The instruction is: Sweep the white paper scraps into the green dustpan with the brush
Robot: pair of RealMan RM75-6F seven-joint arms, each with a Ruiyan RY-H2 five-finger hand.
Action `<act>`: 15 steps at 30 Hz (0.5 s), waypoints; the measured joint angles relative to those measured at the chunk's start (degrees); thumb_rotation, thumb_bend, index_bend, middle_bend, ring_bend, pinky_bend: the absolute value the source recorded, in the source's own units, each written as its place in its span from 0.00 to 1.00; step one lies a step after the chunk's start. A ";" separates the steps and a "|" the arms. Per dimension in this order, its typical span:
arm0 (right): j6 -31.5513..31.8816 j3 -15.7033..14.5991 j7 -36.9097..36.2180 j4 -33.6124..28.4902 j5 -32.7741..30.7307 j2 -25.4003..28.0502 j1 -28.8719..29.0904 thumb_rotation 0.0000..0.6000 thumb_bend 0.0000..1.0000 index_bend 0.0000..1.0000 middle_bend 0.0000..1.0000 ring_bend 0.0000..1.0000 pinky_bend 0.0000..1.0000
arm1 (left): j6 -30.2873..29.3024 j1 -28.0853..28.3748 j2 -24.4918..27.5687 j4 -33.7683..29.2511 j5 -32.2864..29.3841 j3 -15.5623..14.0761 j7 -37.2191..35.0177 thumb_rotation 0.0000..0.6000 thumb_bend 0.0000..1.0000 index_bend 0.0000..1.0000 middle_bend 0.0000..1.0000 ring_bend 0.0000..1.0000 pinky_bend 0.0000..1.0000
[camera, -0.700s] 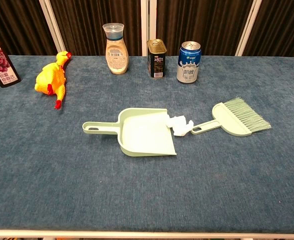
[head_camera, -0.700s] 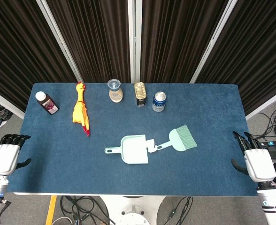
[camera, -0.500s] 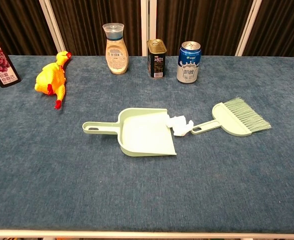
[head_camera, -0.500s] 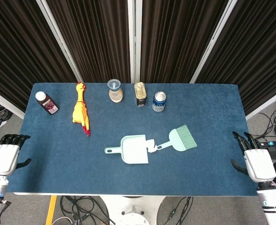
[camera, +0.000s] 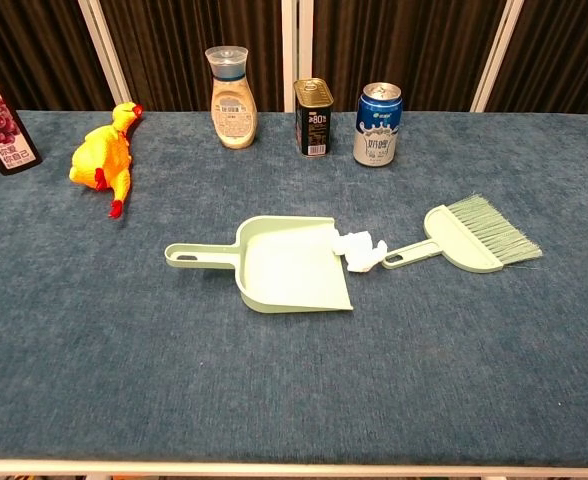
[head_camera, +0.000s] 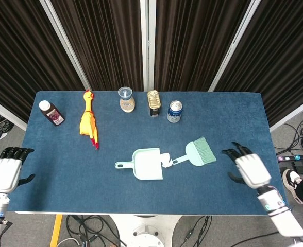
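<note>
A green dustpan (head_camera: 147,164) (camera: 288,265) lies mid-table, handle pointing left. White paper scraps (head_camera: 166,160) (camera: 361,248) sit at its right edge, touching the handle end of the green brush (head_camera: 197,153) (camera: 468,237), whose bristles point right. My right hand (head_camera: 250,169) hovers over the table to the right of the brush, fingers spread, holding nothing; a dark fingertip shows at the chest view's right edge. My left hand (head_camera: 6,171) stays off the table's left edge, fingers apart and empty.
Along the far edge stand a dark juice bottle (head_camera: 51,112) (camera: 4,121), a yellow rubber chicken (head_camera: 88,120) (camera: 103,157), a capped jar (head_camera: 127,100) (camera: 231,97), a dark tin (head_camera: 153,103) (camera: 315,117) and a blue can (head_camera: 174,111) (camera: 377,124).
My right hand has moved left from beyond the table's right edge to over the cloth, nearer the brush. The left hand and all objects are unchanged.
</note>
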State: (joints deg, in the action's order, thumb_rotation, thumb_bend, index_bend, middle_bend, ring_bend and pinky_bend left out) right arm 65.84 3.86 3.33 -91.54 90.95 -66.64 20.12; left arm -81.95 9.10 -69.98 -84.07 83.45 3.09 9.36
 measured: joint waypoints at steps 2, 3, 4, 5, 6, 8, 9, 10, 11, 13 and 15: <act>-4.33 0.47 0.25 2.15 -0.21 -2.21 3.13 1.00 0.17 0.32 0.34 0.11 0.24 | -0.08 -0.10 0.01 0.01 0.12 -0.14 -0.10 1.00 0.10 0.26 0.30 0.23 0.21; -6.23 0.69 0.57 3.28 -0.41 -3.40 4.52 1.00 0.16 0.33 0.34 0.11 0.24 | -0.11 -0.20 0.02 0.02 0.14 -0.23 -0.16 1.00 0.10 0.26 0.30 0.23 0.21; -8.62 0.97 1.25 4.92 -0.71 -5.21 6.31 1.00 0.16 0.34 0.34 0.11 0.24 | -0.12 -0.25 0.04 0.03 0.13 -0.27 -0.23 1.00 0.10 0.26 0.30 0.23 0.21; -10.15 1.16 1.99 6.17 -0.96 -6.67 7.56 1.00 0.16 0.34 0.34 0.11 0.24 | -0.11 -0.29 0.05 0.05 0.10 -0.29 -0.32 1.00 0.10 0.26 0.30 0.23 0.21; -11.44 1.33 2.91 7.40 -1.20 -8.15 8.72 1.00 0.15 0.35 0.34 0.11 0.24 | -0.07 -0.34 0.09 0.10 0.04 -0.32 -0.47 1.00 0.10 0.26 0.30 0.23 0.21; -13.59 1.63 5.65 9.98 -1.66 -11.45 10.95 1.00 0.15 0.35 0.34 0.11 0.24 | 0.04 -0.37 0.14 0.20 -0.06 -0.33 -0.68 1.00 0.10 0.26 0.30 0.23 0.21; -14.23 1.74 6.93 11.03 -1.84 -12.88 11.77 1.00 0.15 0.36 0.34 0.11 0.24 | 0.11 -0.36 0.14 0.27 -0.11 -0.32 -0.83 1.00 0.10 0.26 0.30 0.23 0.21; -14.93 1.85 8.68 12.33 -2.07 -14.73 12.76 1.00 0.15 0.36 0.34 0.11 0.24 | 0.18 -0.35 0.14 0.30 -0.15 -0.30 -0.96 1.00 0.10 0.26 0.30 0.23 0.21; -15.34 1.92 9.98 13.24 -2.23 -16.03 13.43 1.00 0.15 0.36 0.34 0.11 0.24 | 0.25 -0.32 0.15 0.33 -0.17 -0.29 -1.11 1.00 0.10 0.26 0.30 0.23 0.21; -15.90 2.06 12.87 15.12 -2.55 -18.65 14.69 1.00 0.15 0.37 0.35 0.11 0.24 | 0.31 -0.28 0.14 0.49 -0.17 -0.24 -1.46 1.00 0.10 0.26 0.30 0.23 0.21; -15.89 2.14 15.19 16.46 -2.71 -20.42 15.40 1.00 0.15 0.38 0.35 0.11 0.24 | 0.31 -0.29 0.12 0.71 -0.13 -0.25 -1.82 1.00 0.10 0.26 0.30 0.23 0.21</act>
State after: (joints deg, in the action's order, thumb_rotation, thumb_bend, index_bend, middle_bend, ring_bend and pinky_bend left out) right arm 49.95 5.99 18.51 -75.08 88.23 -87.06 35.52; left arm -81.64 8.81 -69.86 -83.36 83.32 2.85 7.54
